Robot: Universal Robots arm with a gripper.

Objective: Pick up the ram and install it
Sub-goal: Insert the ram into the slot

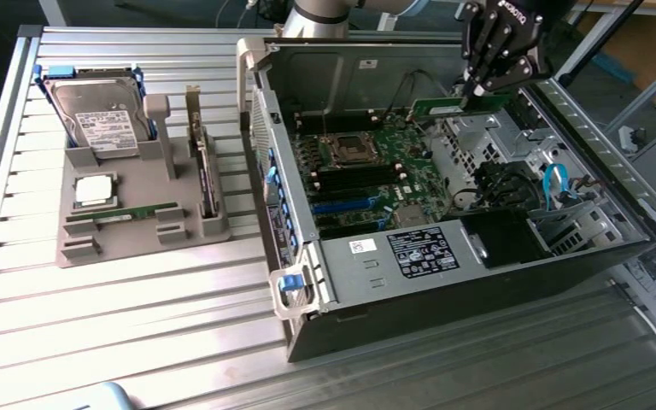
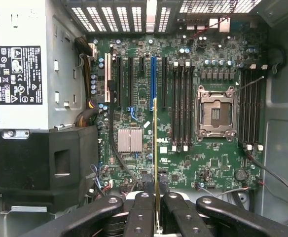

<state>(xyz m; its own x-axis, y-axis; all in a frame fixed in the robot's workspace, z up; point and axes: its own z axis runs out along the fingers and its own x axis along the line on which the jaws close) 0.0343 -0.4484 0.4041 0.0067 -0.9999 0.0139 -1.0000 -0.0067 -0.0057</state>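
My gripper (image 1: 473, 92) hangs over the far side of the open computer case (image 1: 305, 282), above the motherboard (image 1: 379, 162). It is shut on the ram (image 1: 442, 107), a narrow green board that sticks out from the fingers toward the exterior view's left. In the wrist view the ram (image 2: 155, 148) appears edge-on as a thin line running out from between the black fingers (image 2: 143, 212). It hovers above the motherboard (image 2: 134, 89), in line with the area between the blue expansion slot (image 2: 152, 81) and the black memory slots (image 2: 182, 108) beside the processor socket (image 2: 216, 112).
A grey fixture (image 1: 134, 243) at the exterior view's left holds a hard drive (image 1: 100, 120), a silver processor chip (image 1: 95, 190), an upright expansion card (image 1: 202, 162) and another green stick (image 1: 123, 212). The power supply (image 1: 419, 252), a blue cable (image 1: 556, 184) and the case walls crowd the board.
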